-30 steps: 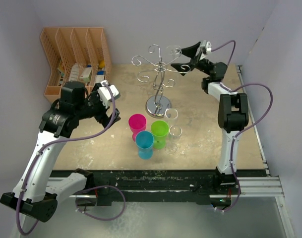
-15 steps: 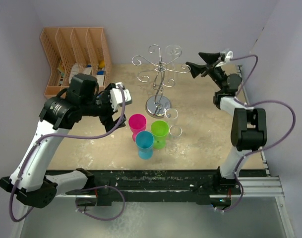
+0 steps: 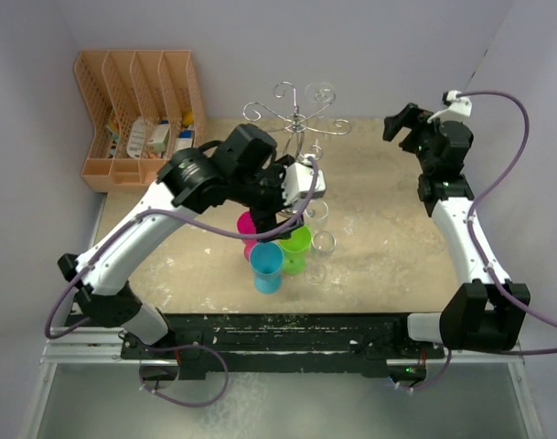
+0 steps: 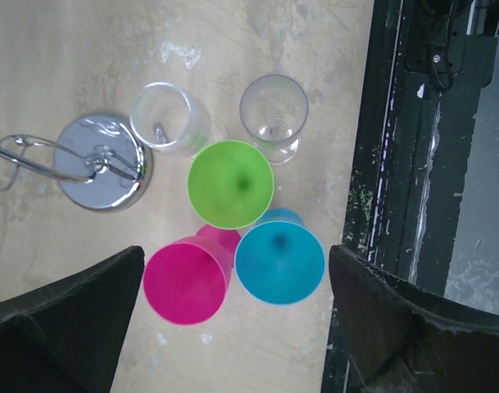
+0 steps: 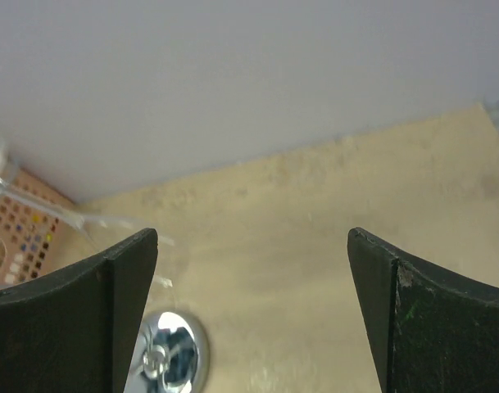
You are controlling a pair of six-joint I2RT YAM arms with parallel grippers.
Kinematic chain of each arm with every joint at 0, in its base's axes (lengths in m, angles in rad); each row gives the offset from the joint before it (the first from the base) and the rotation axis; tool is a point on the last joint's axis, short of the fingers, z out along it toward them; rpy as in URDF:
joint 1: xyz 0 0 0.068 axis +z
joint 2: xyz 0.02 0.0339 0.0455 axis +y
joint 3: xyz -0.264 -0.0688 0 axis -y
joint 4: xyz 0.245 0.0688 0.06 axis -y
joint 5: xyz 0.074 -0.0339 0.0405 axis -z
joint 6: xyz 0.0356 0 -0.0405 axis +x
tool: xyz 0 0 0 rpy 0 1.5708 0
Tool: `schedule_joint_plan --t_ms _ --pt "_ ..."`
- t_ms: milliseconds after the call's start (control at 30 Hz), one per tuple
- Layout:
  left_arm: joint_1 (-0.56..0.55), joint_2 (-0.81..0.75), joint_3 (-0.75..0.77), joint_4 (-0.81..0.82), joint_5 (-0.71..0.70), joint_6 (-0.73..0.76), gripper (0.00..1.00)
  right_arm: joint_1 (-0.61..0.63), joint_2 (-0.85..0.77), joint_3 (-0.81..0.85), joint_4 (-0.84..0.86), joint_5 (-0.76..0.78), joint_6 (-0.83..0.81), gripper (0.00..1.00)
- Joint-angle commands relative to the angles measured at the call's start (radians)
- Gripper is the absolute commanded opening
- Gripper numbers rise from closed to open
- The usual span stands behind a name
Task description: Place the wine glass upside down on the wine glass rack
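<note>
Left gripper (image 4: 237, 266) spread wide, empty, pointing down at a slant over the wine glasses (image 4: 230, 182). They stand upright, bunched just beside the wine glass rack (image 4: 102, 168) base, near the table (image 4: 77, 49) edge. Right gripper (image 5: 249, 246) also open, raised well apart, far right.

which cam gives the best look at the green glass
The left wrist view: it looks straight down into the green glass, which stands upright with its whole rim visible. The top external view shows it smaller, with the left gripper hanging close over it. The right wrist view does not show it.
</note>
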Motion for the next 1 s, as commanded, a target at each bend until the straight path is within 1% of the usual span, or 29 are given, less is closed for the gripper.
schedule_joint_plan --t_ms 0,100,133,167,233,333,400,433,500,567,667,867,967 --pt "-0.033 0.092 0.089 0.064 -0.036 -0.098 0.94 0.000 -0.111 -0.080 -0.240 0.040 0.074 1.00" --pt "-0.034 0.125 0.116 0.104 -0.025 -0.141 0.95 -0.001 -0.215 -0.143 -0.303 -0.034 0.113 1.00" --pt "-0.034 0.125 0.117 0.121 -0.021 -0.154 0.96 0.000 -0.270 -0.192 -0.323 -0.072 0.114 1.00" --pt "-0.034 0.124 0.119 0.134 -0.021 -0.161 0.97 0.001 -0.311 -0.220 -0.338 -0.120 0.126 1.00" --pt "-0.033 0.122 0.133 0.144 -0.040 -0.165 0.99 0.002 -0.394 -0.263 -0.378 -0.268 0.136 1.00" --pt "-0.034 0.095 0.139 0.147 -0.080 -0.164 1.00 0.003 -0.505 -0.262 -0.505 -0.430 0.103 0.99" --pt "-0.034 0.073 0.132 0.147 -0.093 -0.156 1.00 0.003 -0.562 -0.240 -0.608 -0.523 0.088 0.94" --pt "-0.032 0.060 0.125 0.147 -0.098 -0.151 1.00 0.004 -0.587 -0.232 -0.656 -0.563 0.083 0.90" --pt "-0.028 0.039 0.109 0.145 -0.109 -0.148 1.00 0.013 -0.626 -0.214 -0.761 -0.597 0.076 0.81" --pt "-0.012 0.019 0.090 0.145 -0.102 -0.150 1.00 0.034 -0.645 -0.187 -0.863 -0.592 0.057 0.78" --pt "0.024 -0.007 0.082 0.145 -0.090 -0.156 1.00 0.102 -0.614 -0.107 -0.995 -0.518 0.021 0.74" --pt "0.150 -0.086 0.071 0.152 -0.057 -0.178 1.00 0.370 -0.462 -0.003 -1.061 -0.286 0.039 0.61" --pt "0.191 -0.134 0.031 0.154 -0.066 -0.171 1.00 0.448 -0.401 0.028 -1.090 -0.192 0.031 0.59"
